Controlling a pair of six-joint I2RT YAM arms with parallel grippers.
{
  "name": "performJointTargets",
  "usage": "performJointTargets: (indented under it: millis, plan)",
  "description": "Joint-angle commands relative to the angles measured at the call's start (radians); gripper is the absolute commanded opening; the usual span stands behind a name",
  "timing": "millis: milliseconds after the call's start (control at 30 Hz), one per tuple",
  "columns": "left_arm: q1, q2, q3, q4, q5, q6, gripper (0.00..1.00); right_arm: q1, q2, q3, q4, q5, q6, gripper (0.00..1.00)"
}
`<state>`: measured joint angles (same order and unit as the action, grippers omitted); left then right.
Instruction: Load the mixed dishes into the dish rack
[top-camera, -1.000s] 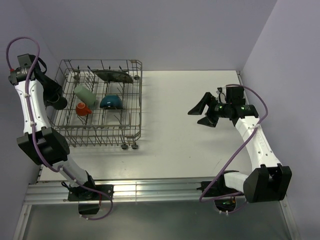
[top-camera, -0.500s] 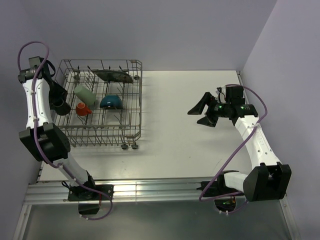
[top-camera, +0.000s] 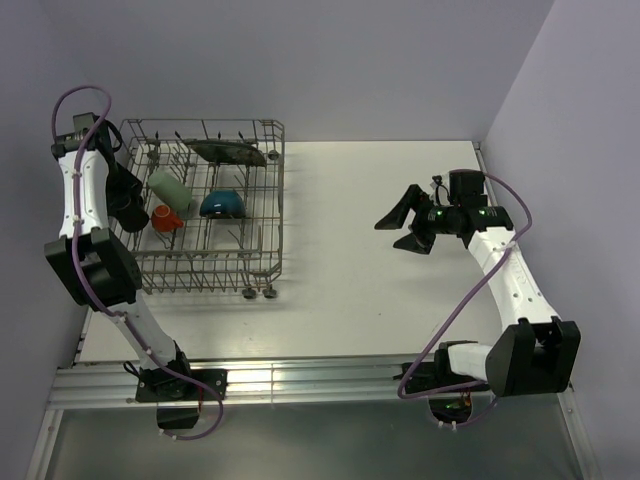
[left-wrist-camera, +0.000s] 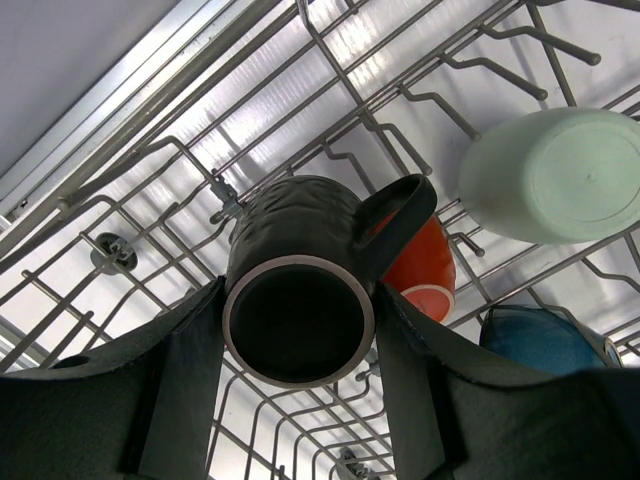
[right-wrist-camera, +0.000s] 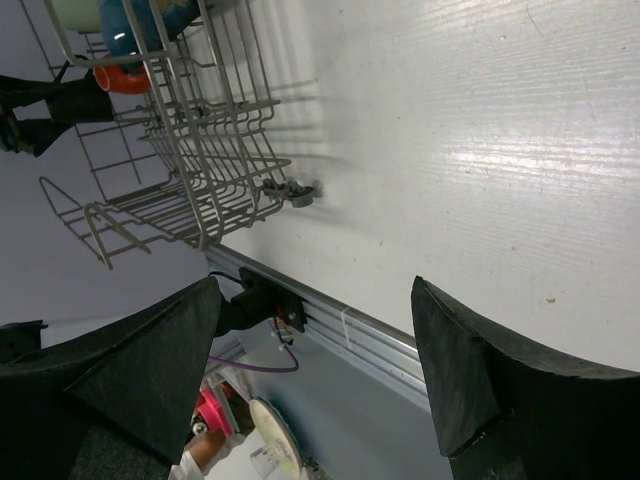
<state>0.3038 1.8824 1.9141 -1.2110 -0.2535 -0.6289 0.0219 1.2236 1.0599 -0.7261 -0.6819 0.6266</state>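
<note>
The grey wire dish rack (top-camera: 278, 200) stands at the far left of the table. In it are the dark plate (top-camera: 230, 152), the pale green mug (top-camera: 170, 188), the blue bowl (top-camera: 222, 204) and the orange-red cup (top-camera: 165, 218). My left gripper (top-camera: 128, 208) is shut on the black mug (left-wrist-camera: 298, 300), held over the rack's left side, mouth toward the camera, just above the tines (left-wrist-camera: 330, 60). The orange-red cup (left-wrist-camera: 425, 265), green mug (left-wrist-camera: 560, 175) and blue bowl (left-wrist-camera: 540, 340) lie just beyond it. My right gripper (top-camera: 405, 222) is open and empty above the table.
The rack's wheels (top-camera: 258, 291) sit at its near right corner. White tabletop (top-camera: 360, 280) lies between the rack and my right gripper. An aluminium rail (top-camera: 320, 378) runs along the near edge. The right wrist view shows the rack's near corner (right-wrist-camera: 190, 130).
My left arm has come down with the black mug, over the rack's left side. The right arm has barely moved.
</note>
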Motion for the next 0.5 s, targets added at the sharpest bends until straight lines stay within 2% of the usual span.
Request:
performJointTargets:
  millis: [0,467]
  plan:
    - [-0.002,0.018,0.046,0.038,-0.038,0.006,0.0,-0.011,0.013,0.025,0.028,-0.015,-0.016,0.84]
    - [-0.005,-0.055,0.031,0.028,-0.058,-0.022,0.0,-0.014,0.062,0.038,0.045,-0.031,-0.013,0.84]
